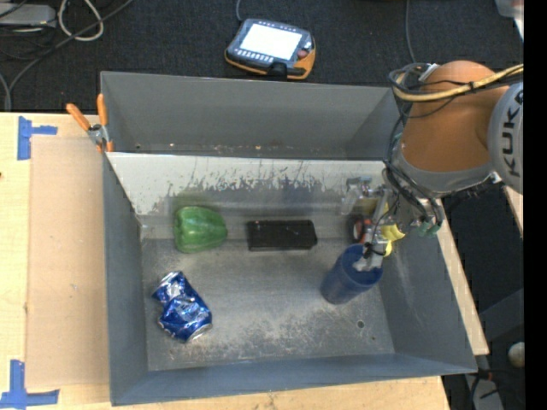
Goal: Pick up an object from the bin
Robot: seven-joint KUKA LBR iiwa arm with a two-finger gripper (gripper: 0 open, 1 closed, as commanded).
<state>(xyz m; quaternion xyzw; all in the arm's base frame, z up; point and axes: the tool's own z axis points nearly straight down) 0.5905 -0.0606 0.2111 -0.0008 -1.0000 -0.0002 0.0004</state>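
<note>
The claw (373, 254) hangs at the rim of a dark blue plastic cup (344, 284), whose body slants away toward 7 o'clock; the claw's opening cannot be told.

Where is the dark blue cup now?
In the camera view, the dark blue cup is on the bin floor's right side, right of the black rectangular block, near the right wall.

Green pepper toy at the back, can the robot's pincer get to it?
Probably yes. The green pepper lies uncovered by the back wall, nothing on top. The pincer is at the blue cup on the right and would only need to cross above the flat black box.
</note>
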